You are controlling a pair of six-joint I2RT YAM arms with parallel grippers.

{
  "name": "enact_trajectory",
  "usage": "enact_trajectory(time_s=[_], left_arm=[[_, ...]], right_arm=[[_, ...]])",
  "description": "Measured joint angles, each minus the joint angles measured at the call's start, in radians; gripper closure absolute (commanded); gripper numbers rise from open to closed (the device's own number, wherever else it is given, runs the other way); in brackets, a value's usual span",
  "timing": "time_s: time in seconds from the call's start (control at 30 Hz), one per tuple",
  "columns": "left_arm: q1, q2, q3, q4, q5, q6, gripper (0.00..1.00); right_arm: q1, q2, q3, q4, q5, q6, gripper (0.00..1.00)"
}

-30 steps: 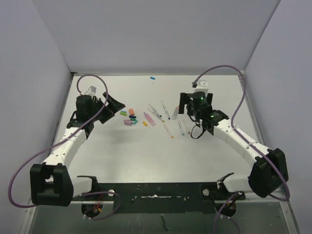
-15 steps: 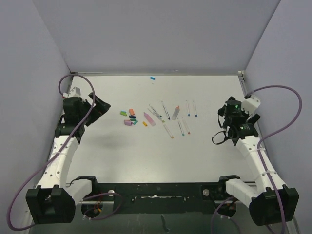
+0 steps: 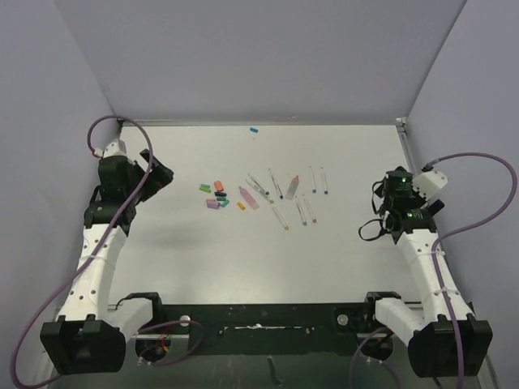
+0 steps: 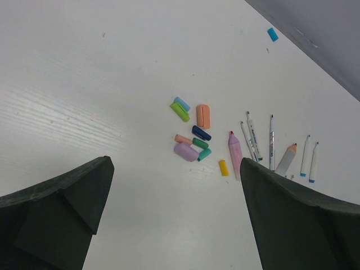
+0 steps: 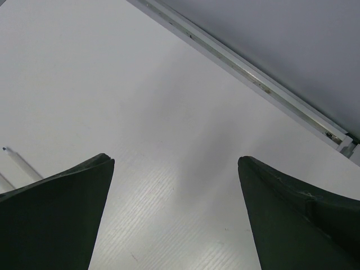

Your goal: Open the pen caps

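Both arms stand folded at opposite sides of the tabletop [image 3: 243, 259]. Left tool [image 3: 165, 174] and right tool [image 5: 175, 160] gape wide, holding nothing. Pen caps [image 3: 215, 197] lie clustered mid-tabletop, just left of the pens [image 3: 280, 194]

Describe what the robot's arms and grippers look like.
The left arm and right arm have white links, black joints and black bases. A purple cable loops off each. The left gripper and right gripper have dark, wedge-shaped fingers. A green light glows on the right wrist.
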Motion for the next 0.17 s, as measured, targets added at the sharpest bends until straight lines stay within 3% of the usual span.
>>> enact_trajectory(time_s=[0.17], left_arm=[[0.0,-0.002,0.0,-0.004,0.002,0.007,0.02]], right_arm=[[0.0,0.002,0.0,0.0,-0.005,0.0,0.02]])
